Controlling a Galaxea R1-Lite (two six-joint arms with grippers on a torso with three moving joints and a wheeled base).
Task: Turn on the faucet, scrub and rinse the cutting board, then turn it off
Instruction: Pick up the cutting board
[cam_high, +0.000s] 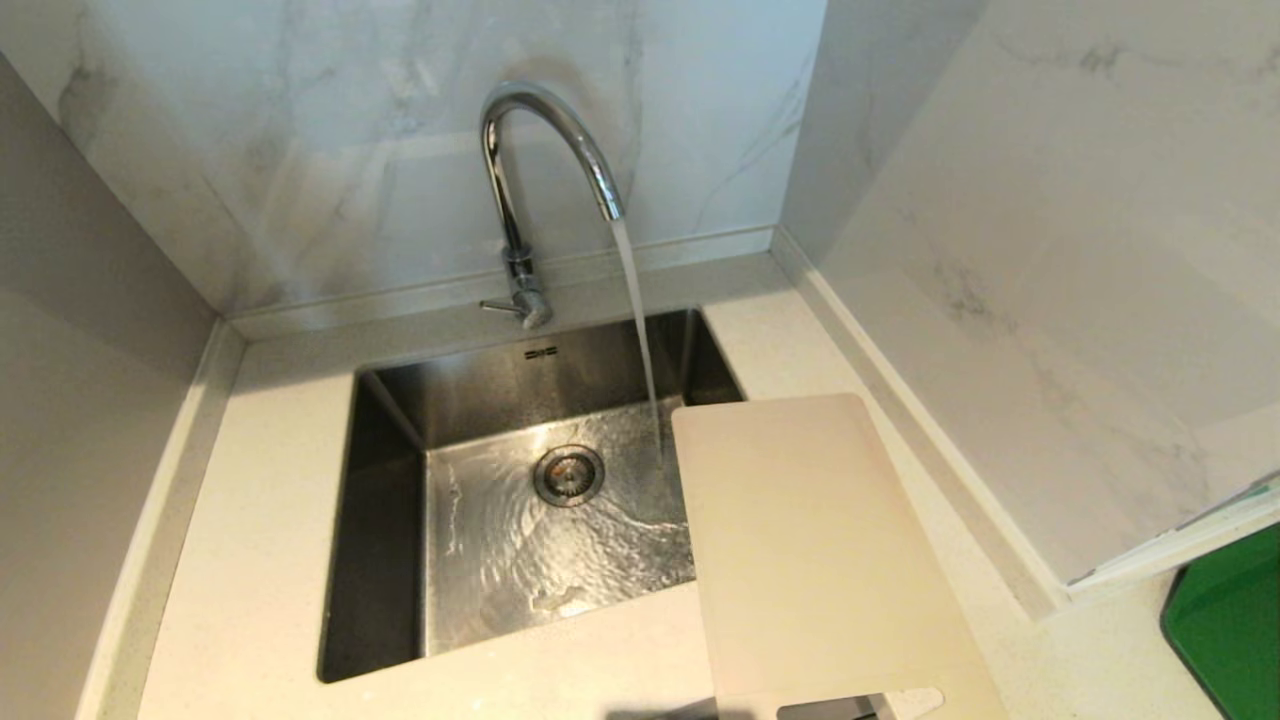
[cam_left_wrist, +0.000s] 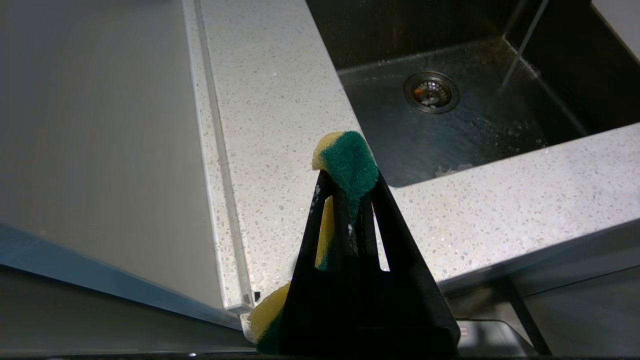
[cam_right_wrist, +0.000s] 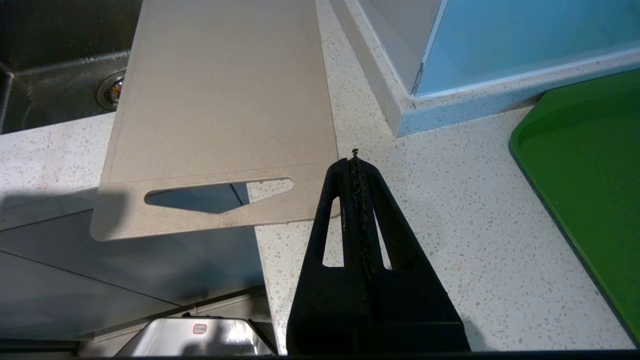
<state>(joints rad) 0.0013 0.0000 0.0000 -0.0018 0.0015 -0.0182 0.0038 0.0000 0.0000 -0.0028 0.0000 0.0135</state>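
Head view: faucet (cam_high: 545, 140) pouring into sink (cam_high: 385, 560), cutting board (cam_high: 810, 550) lying across its right rim. Left wrist: left gripper (cam_left_wrist: 347, 175) pinching sponge (cam_left_wrist: 350, 160). Right wrist: right gripper (cam_right_wrist: 355, 165) closed, empty, beside board, near green tray (cam_right_wrist: 590, 175).

No readable text is showing anywhere. A small dark maker's mark (cam_high: 540, 352) is sitting on the back wall of the sink (cam_high: 385, 560), just left of the centre of the head view, too small to make out.
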